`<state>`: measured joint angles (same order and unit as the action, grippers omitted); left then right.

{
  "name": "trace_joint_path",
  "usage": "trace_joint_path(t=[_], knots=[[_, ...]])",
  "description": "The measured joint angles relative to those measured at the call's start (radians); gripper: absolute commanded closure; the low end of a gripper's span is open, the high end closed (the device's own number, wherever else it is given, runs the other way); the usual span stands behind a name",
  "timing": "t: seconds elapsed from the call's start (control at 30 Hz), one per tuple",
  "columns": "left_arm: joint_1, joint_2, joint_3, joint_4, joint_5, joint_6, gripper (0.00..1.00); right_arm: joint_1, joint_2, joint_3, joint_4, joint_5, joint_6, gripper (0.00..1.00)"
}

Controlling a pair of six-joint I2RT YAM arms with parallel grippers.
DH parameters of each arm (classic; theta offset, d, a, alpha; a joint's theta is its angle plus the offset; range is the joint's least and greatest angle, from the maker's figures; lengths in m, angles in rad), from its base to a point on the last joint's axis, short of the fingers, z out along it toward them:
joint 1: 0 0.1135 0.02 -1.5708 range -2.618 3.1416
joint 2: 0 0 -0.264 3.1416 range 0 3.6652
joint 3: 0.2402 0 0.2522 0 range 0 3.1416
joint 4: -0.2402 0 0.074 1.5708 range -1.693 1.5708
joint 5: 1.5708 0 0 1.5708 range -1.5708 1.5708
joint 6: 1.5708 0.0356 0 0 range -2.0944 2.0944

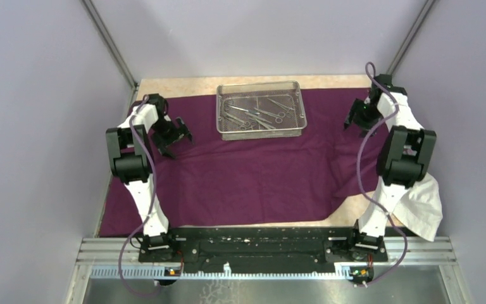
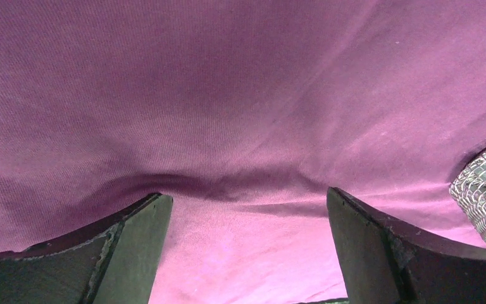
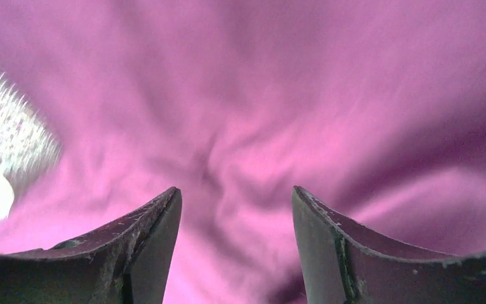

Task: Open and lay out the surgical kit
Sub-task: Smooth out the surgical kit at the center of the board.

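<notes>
Top external view showed the purple cloth wrap [image 1: 253,177] spread over most of the tabletop [image 1: 183,84]. The wire-mesh tray [image 1: 259,134] sat on it at the middle of the far edge, with the steel instruments [image 1: 256,113] jumbled inside. The left pincer [image 1: 178,142] hung above the cloth toward the far left corner, jaws spread wide and empty. The right pincer [image 1: 355,123] hung near the far right corner, jaws partly apart with nothing between them. A white cloth [image 1: 421,209] draped off the near right corner.
</notes>
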<state>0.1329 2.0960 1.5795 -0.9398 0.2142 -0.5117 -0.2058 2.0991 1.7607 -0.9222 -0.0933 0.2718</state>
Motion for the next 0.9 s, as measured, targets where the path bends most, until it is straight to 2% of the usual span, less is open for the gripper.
trace_joint_path(t=[0.13,0.3,0.43,0.57,0.73,0.9], knots=[[-0.023,-0.039,-0.042,0.055,-0.021,0.016,0.01,0.053,-0.353,-0.271,0.002,-0.061,-0.001,0.32],[-0.069,-0.113,-0.127,0.132,-0.027,0.019,0.01,0.031,-0.625,-0.427,-0.024,-0.045,-0.011,0.32],[-0.113,-0.2,-0.211,0.163,-0.006,0.012,0.01,-0.031,-0.676,-0.486,-0.077,0.006,-0.017,0.31],[-0.167,-0.303,-0.319,0.184,0.017,0.0,0.01,-0.112,-0.71,-0.491,-0.149,0.208,-0.013,0.28],[-0.204,-0.399,-0.403,0.184,0.053,0.005,0.01,-0.124,-0.763,-0.491,-0.176,0.469,-0.006,0.24],[-0.199,-0.461,-0.409,0.184,0.058,0.058,0.01,-0.196,-0.764,-0.491,-0.156,0.593,0.011,0.24]])
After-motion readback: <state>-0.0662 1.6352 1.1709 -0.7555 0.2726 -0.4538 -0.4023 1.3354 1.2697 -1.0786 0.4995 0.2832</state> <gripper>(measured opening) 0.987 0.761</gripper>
